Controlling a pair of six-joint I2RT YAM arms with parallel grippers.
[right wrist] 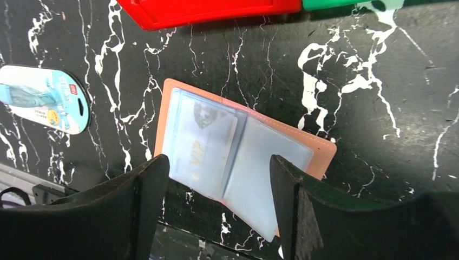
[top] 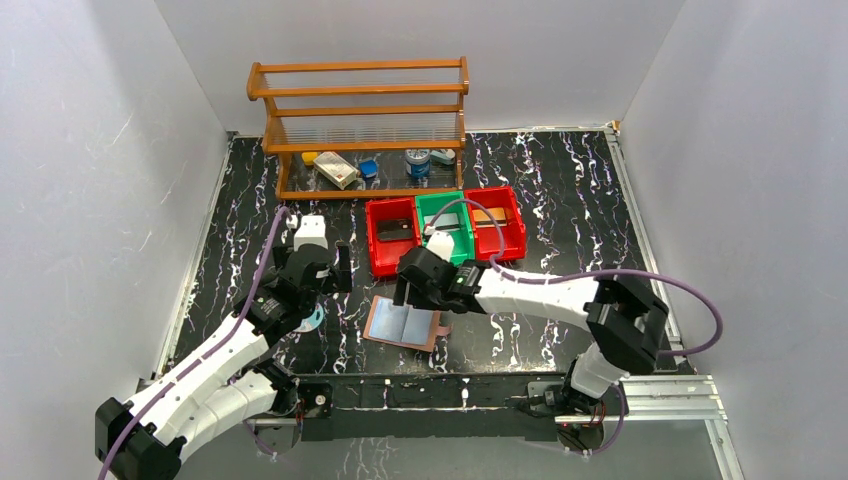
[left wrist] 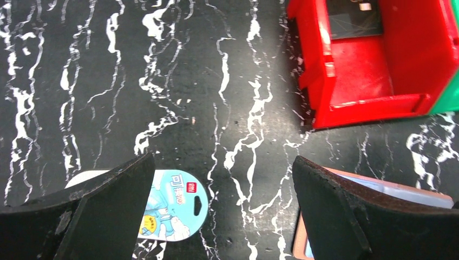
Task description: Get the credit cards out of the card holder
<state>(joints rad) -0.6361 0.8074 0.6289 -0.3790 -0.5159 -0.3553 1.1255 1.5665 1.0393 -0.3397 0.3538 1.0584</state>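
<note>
a: what sort of place do you have in front of you?
b: a robot test cell in a lab, not a home. you see plain white panels point(top: 90, 150) walling three sides of a black marbled table point(top: 560, 190), aluminium rails point(top: 660, 398) at its near edge, and the left arm point(top: 215, 365) and right arm point(top: 545, 290) mounted there.
a: what else marks it?
b: staged props: a wooden rack point(top: 365, 145) holding small items, and a row of red and green plastic bins point(top: 372, 240).

Wooden rack point(top: 358, 145) — green bin point(top: 440, 200) between red bins point(top: 373, 240)
</note>
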